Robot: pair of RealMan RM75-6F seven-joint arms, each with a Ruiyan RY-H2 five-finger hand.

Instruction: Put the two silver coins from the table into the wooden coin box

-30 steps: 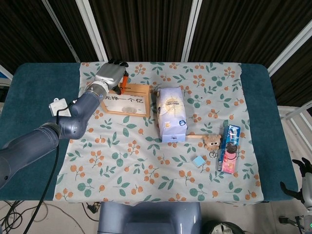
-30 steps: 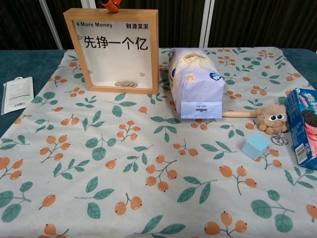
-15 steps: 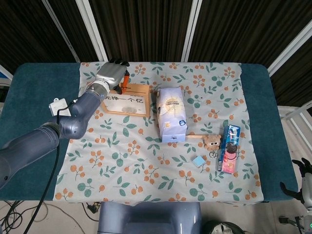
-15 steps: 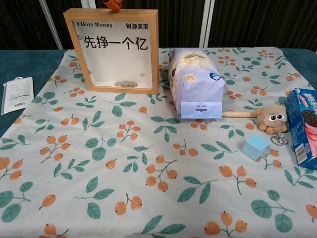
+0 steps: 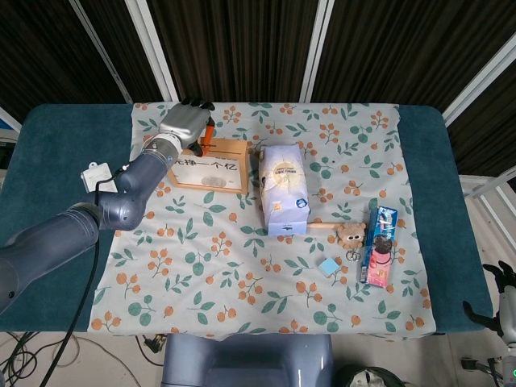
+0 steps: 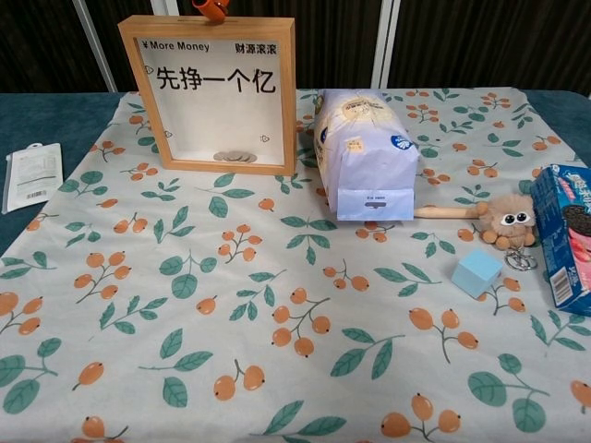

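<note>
left hand over the top edge of the box, its fingers curled down behind the frame; an orange object shows just above the box's top in the chest view. cannot tell whether anything is pinched there. against one second ago: hand sits almost the same, the orange object a touch higher at the frame edge; nothing on the worktop has moved.

right hand at the lower right edge of the head view, off the worktop, only partly seen; cannot tell how its fingers lie.

box: one, upright, light wood frame, clear front pane with dark printed characters. coins: a small silvery heap lying on the box's floor behind the pane; count not readable.

worktop: teal padded surface under one pale cloth printed with orange berries and green leaves.

other things, one of each: soft white-blue bag just right of the box; fuzzy brown toy with big eyes, on a wooden stick; light-blue cube near the toy; blue biscuit packet at the right edge; flat white packet on the teal, left of the cloth.
</note>
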